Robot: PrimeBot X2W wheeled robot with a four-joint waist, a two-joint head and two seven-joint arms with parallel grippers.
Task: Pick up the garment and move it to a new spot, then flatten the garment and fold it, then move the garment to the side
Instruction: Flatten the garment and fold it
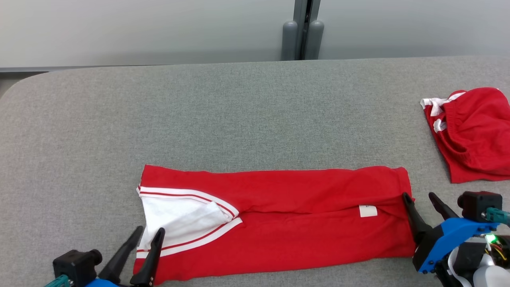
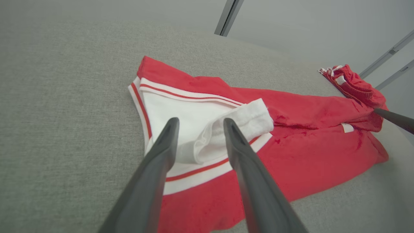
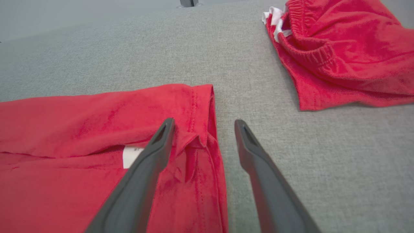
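A second red cloth (image 1: 474,135) is being cut off at the head view's right edge. The red garment (image 1: 303,223) is lying folded in a long strip near the table's (image 1: 239,119) front edge, white lining (image 1: 179,219) showing at its left end. The left gripper (image 1: 148,233) and right gripper (image 1: 419,196) are hovering at its ends, fingers apart, gripping nothing.

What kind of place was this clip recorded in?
Probably an indoor lab or test room rather than a home: a large table covered in plain grey fabric, bare pale wall panels behind it, and a red garment laid out for folding, with a second red garment bunched to the robot's right.
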